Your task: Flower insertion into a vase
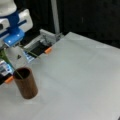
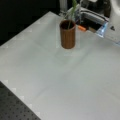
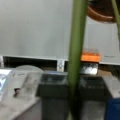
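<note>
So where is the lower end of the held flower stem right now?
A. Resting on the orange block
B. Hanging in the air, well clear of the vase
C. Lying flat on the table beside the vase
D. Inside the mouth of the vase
B: the green stem in the gripper hangs in the air, well clear of the vase, which stands upright on the table.

A pale grey desk (image 1: 82, 75) fills most of both front views, its surface matte and evenly lit. Behind it the room is black. A grey metal post (image 1: 55, 16) rises at the desk's far edge in a front view. A dark perforated board (image 2: 12, 107) shows at a front view's bottom left corner.
</note>
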